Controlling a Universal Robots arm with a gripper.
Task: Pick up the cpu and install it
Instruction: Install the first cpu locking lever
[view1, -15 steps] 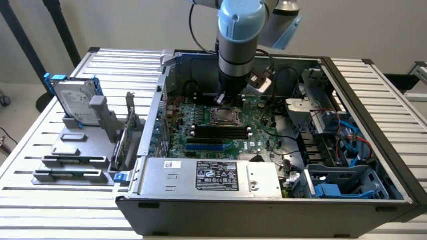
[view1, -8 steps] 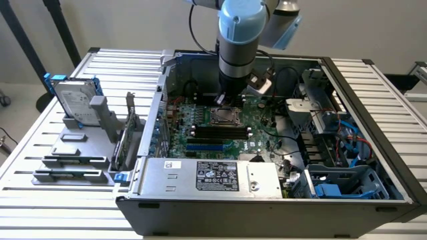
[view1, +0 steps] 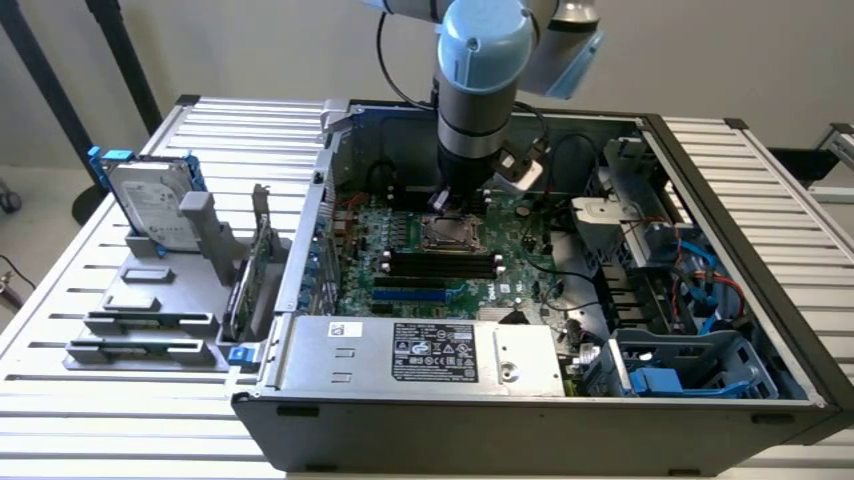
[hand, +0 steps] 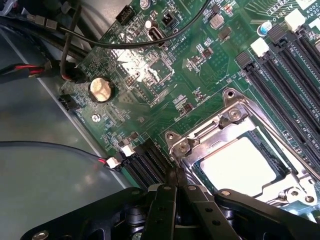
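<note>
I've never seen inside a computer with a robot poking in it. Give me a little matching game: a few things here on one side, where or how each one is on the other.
Things:
1. cpu
2. hard drive
3. tool
4. coin battery

Places or states:
A. standing upright in a grey holder outside the case, on the exterior view's left
B. shut, empty, just beside the socket frame
C. round and gold, on the green board near red and black wires
D. lying flat inside the metal socket frame on the board

Pairs: 1-D, 2-A, 3-B, 4-C
</note>
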